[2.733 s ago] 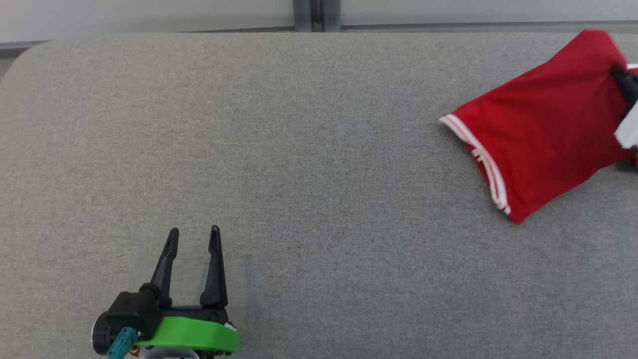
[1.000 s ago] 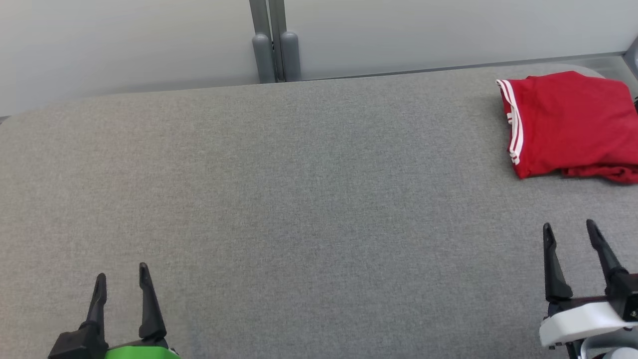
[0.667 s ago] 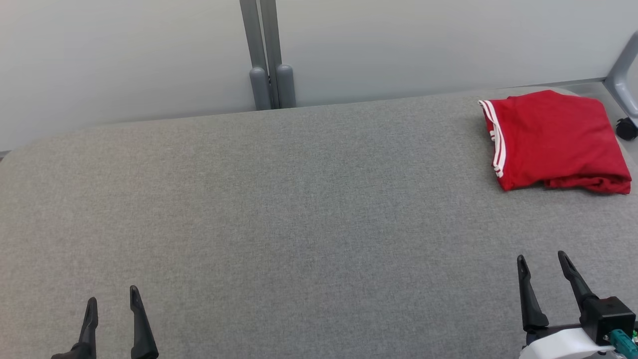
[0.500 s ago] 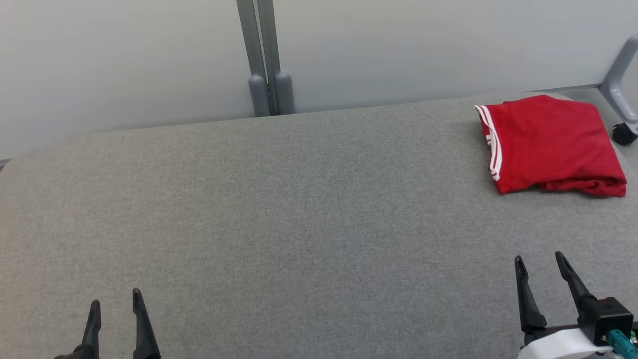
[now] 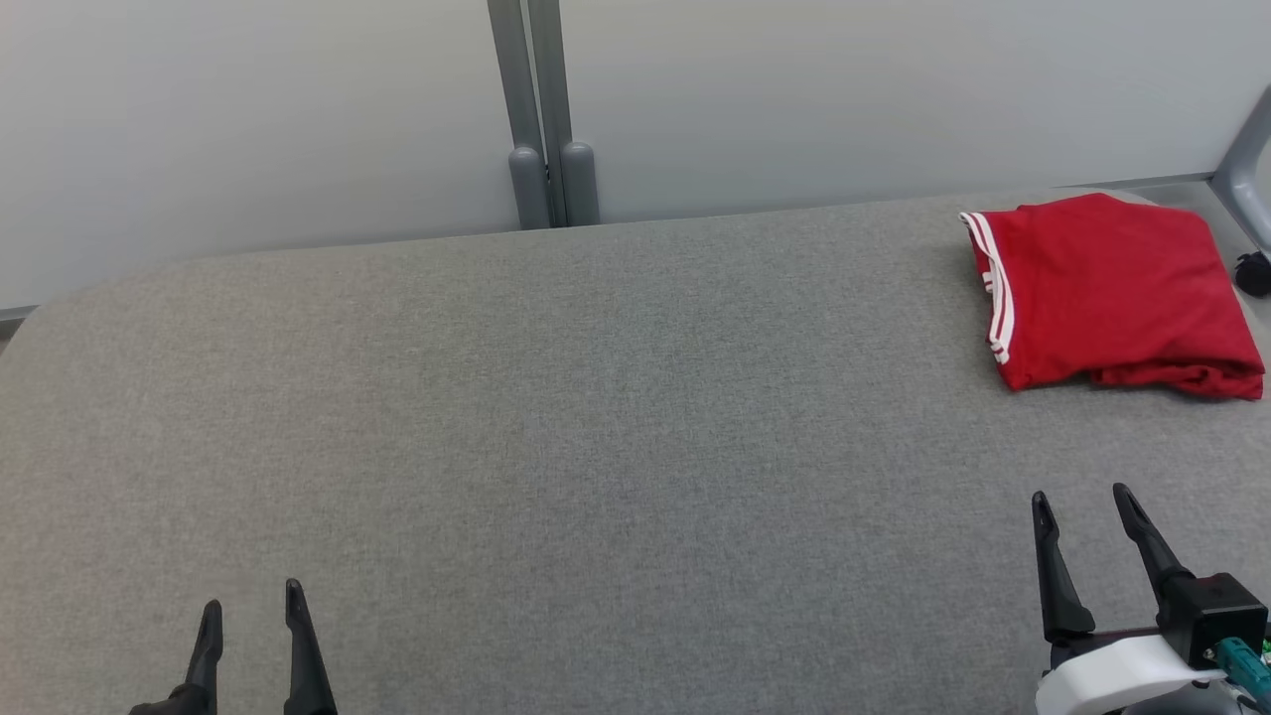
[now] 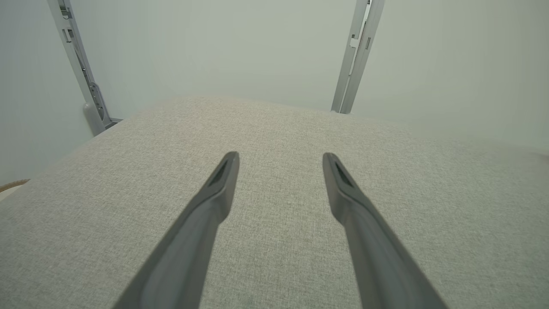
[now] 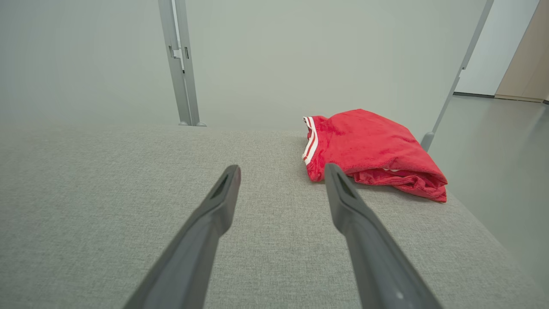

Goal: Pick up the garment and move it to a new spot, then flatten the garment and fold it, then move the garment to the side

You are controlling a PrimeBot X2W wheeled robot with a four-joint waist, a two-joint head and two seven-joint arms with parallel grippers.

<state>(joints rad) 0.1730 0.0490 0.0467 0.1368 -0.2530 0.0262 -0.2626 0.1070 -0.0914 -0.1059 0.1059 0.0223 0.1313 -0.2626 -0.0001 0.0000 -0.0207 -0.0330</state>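
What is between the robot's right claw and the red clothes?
Only bare grey tabletop lies between the right gripper and the folded red garment. Both the head view and the right wrist view show that stretch.

- The left tool (image 5: 251,596) is cut by the head view's bottom edge: two finger ends show, and its body is out of frame.
- The right tool (image 5: 1080,494) loses part of its white body to the lower right corner.
- A small dark thing (image 5: 1253,273) at the right edge, beside the garment (image 5: 1112,288), is cut off and too small to identify.
- In the left wrist view, the far right of the counter (image 6: 274,128) fades into haze.
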